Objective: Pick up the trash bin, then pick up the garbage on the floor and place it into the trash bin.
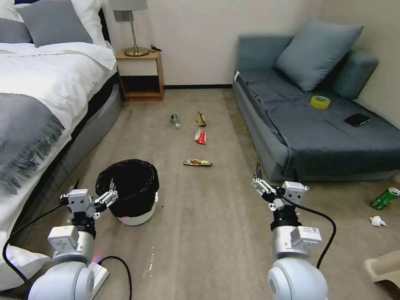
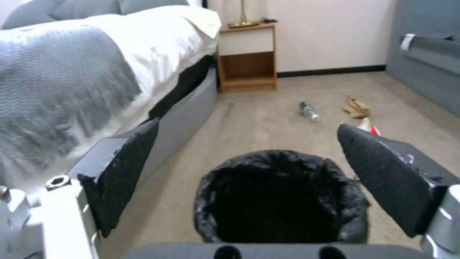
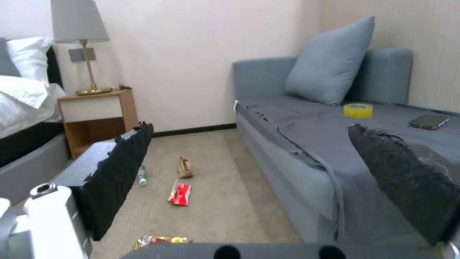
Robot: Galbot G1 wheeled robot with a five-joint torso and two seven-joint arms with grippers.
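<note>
Trash bin (image 1: 132,196) stands upright on carpet by the bed (image 1: 50,83), black liner folded over rim. Left end effector (image 1: 109,196) spread wide, just beside the bin's rim, not gripping; in left wrist view the bin sits between its pads (image 2: 122,172). Right end effector (image 1: 261,187) also wide, holds nothing, near the sofa (image 1: 325,137) front. Garbage on floor ahead, well apart from bin: yellow-brown wrapper (image 1: 198,162), red-white wrapper (image 1: 200,136), brown paper bag (image 1: 201,118), bottle (image 1: 175,121).
</note>
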